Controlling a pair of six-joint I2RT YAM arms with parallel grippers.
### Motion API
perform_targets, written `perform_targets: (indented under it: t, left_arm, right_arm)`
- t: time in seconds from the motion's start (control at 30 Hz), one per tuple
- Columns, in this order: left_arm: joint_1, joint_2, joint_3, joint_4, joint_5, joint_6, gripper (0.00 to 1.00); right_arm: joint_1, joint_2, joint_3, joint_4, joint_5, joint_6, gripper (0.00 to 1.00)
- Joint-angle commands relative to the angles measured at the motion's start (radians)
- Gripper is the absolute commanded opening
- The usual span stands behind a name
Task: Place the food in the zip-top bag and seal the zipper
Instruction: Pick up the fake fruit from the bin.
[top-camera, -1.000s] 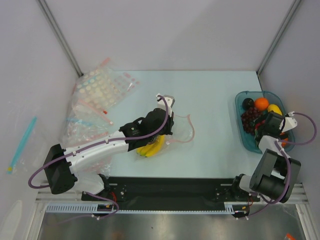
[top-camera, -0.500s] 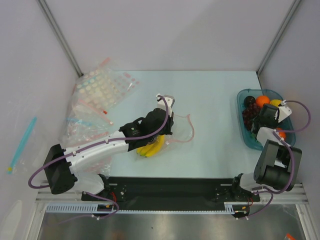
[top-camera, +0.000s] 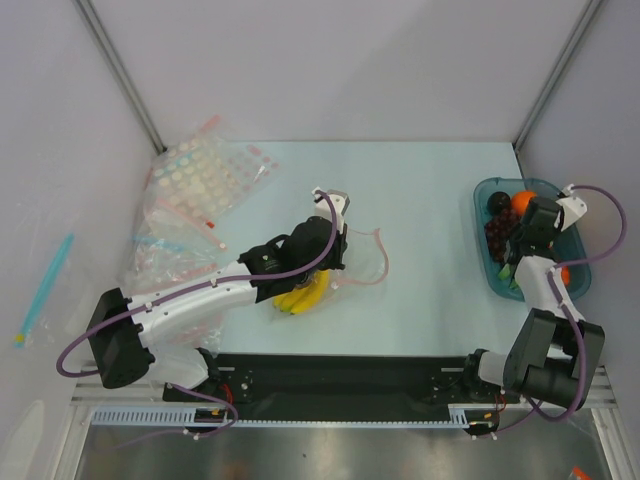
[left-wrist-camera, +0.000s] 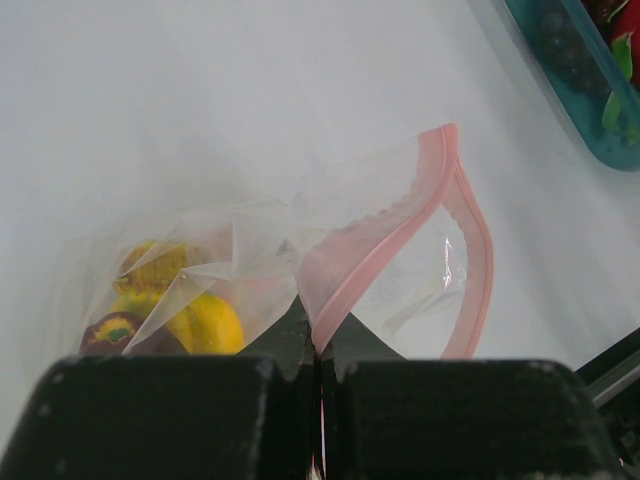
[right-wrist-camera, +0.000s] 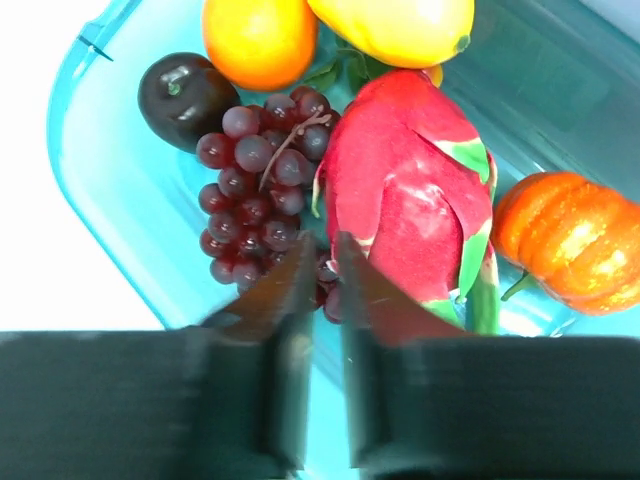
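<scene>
The zip-top bag (left-wrist-camera: 250, 250) lies at mid-table with yellow bananas (left-wrist-camera: 210, 325) and a dark purple fruit (left-wrist-camera: 110, 330) inside. Its mouth gapes, and the pink zipper (left-wrist-camera: 450, 190) curls in a loop. My left gripper (left-wrist-camera: 320, 345) is shut on the near end of that strip. Over the teal tray (right-wrist-camera: 110, 160), my right gripper (right-wrist-camera: 322, 262) has its jaws drawn close together above the lower grapes of a dark red bunch (right-wrist-camera: 250, 170). Its right finger hovers over the pink dragon fruit (right-wrist-camera: 410, 180). An orange (right-wrist-camera: 260, 35) and a dark plum (right-wrist-camera: 185, 90) lie farther back.
The tray (top-camera: 480, 215) sits at the table's right edge, close to the booth wall. It also holds a yellow fruit (right-wrist-camera: 400, 20) and a small orange pumpkin (right-wrist-camera: 565, 240). A heap of spare clear bags (top-camera: 195, 190) lies at the back left.
My right gripper moved toward the far end of the tray, and its jaws closed from wide apart to a narrow gap above the grapes. The left arm and bag stayed still.
</scene>
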Motion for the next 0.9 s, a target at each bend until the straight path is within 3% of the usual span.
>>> perform_targets:
  t: [0.0, 0.1, 0.3, 0.4, 0.67, 0.8, 0.87]
  left_arm:
    - [0.004, -0.032, 0.021, 0.018, -0.018, 0.017, 0.0]
    - [0.004, -0.037, 0.018, 0.016, -0.016, 0.017, 0.0]
    - [0.004, -0.032, 0.012, 0.028, -0.019, 0.024, 0.0]
    - [0.004, -0.015, 0.023, 0.013, -0.05, 0.034, 0.0]
    - [0.004, -0.031, 0.024, 0.005, -0.085, 0.043, 0.0]
    - [0.004, -0.04, 0.018, 0.013, -0.081, 0.043, 0.0]
    - [0.004, -0.037, 0.018, 0.018, -0.078, 0.043, 0.0]
  right_arm:
    - [0.006, -0.021, 0.066, -0.061, 0.011, -0.017, 0.4]
    - [0.006, -0.012, 0.074, -0.092, 0.031, -0.057, 0.61]
    - [0.127, 0.036, -0.017, 0.011, 0.023, -0.31, 0.68]
    - [0.15, 0.079, -0.019, -0.017, 0.126, -0.299, 0.76]
    - [0.019, 0.081, -0.031, -0.031, 0.12, -0.262, 0.81]
    - [0.011, 0.031, -0.055, -0.002, 0.034, -0.304, 0.97]
    - [0.003, 0.057, -0.045, -0.02, 0.054, -0.298, 1.0]
